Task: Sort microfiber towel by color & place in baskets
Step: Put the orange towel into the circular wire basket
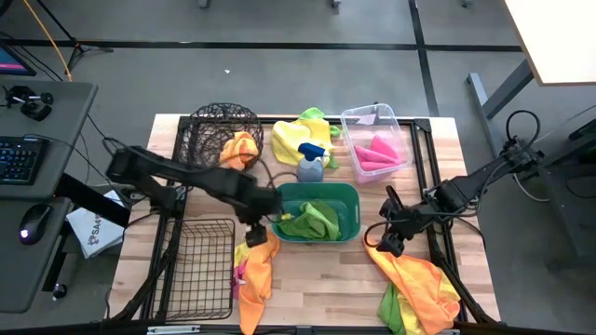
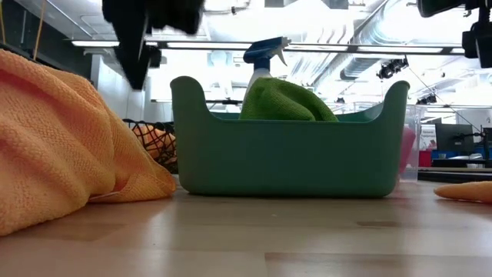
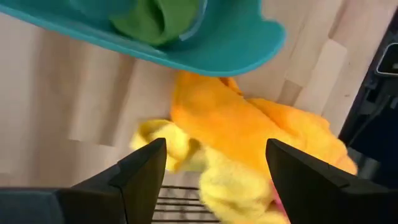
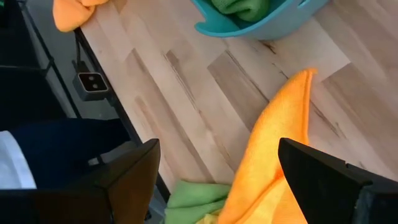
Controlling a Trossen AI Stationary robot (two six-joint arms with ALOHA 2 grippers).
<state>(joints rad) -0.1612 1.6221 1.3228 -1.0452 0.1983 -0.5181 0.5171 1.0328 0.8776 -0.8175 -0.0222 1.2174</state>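
My left gripper (image 1: 253, 231) hovered with jaws released and empty, directly above the orange towel (image 1: 256, 272), whose long axis ran down toward the lower centre of the high view. The right gripper (image 1: 386, 237), also released, waited over another orange towel (image 1: 417, 276) at lower right.

1. A teal tub (image 2: 288, 158) stands on the wooden table (image 2: 254, 238), filling the middle of the view.
2. A green towel (image 2: 286, 102) bulges above the tub's rim.
3. A spray bottle (image 2: 265, 55) with a blue top rises behind the green towel.
4. A large orange towel (image 2: 65, 142) lies heaped on the table at the left, close to the camera.
5. A dark wire basket (image 2: 154, 142) shows between the orange towel and the tub, with something orange inside, probably another towel.
6. A dark arm part (image 2: 150, 31) hangs from above at upper left.
7. A flat orange edge (image 2: 465, 191) lies at the far right.
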